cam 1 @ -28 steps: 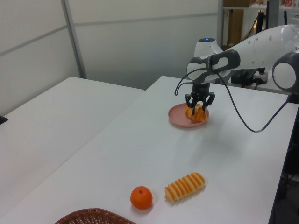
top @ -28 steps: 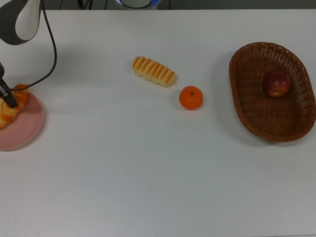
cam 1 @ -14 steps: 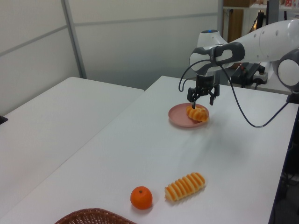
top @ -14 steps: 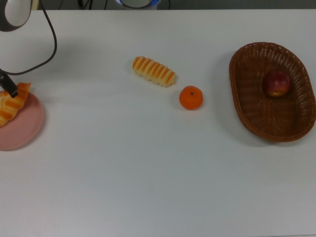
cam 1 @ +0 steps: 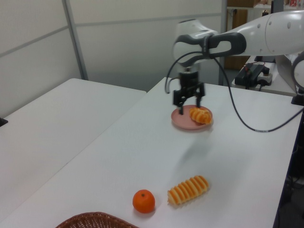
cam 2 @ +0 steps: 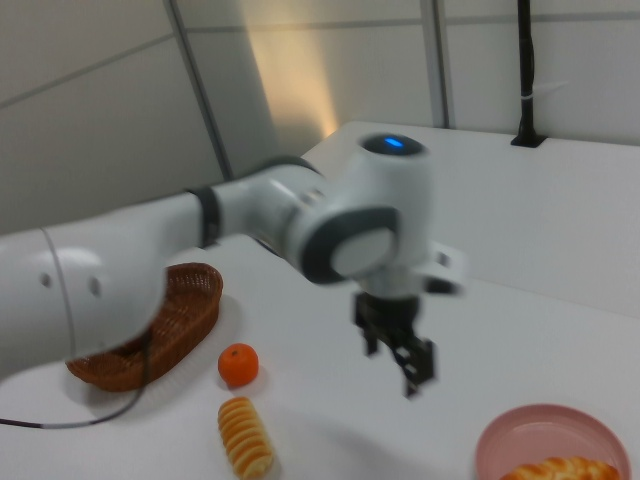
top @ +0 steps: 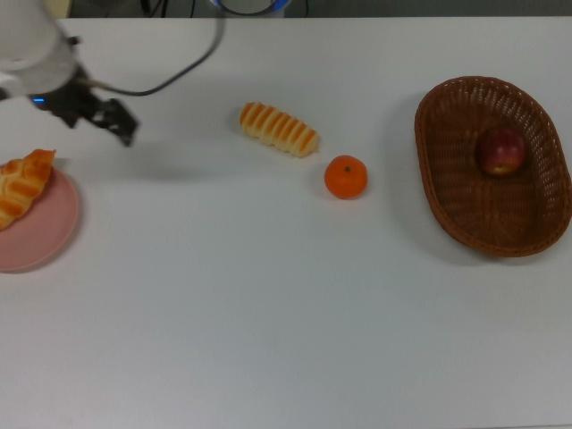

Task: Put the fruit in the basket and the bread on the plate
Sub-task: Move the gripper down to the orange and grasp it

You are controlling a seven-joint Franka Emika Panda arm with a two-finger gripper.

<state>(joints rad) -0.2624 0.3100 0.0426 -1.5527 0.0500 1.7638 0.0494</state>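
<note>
Lab-like room: white tables point(cam 1: 71, 123), plain partition walls point(cam 1: 142, 42).

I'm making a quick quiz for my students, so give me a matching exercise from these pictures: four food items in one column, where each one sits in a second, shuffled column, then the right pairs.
Column one:
1. apple
2. mandarin
3. braided roll
4. striped roll

Column two:
A. on the pink plate
B. bare table, nearest the basket
C. inside the wicker basket
D. bare table, between the mandarin and the end effector in the top view

Pairs: 1-C, 2-B, 3-A, 4-D
</note>
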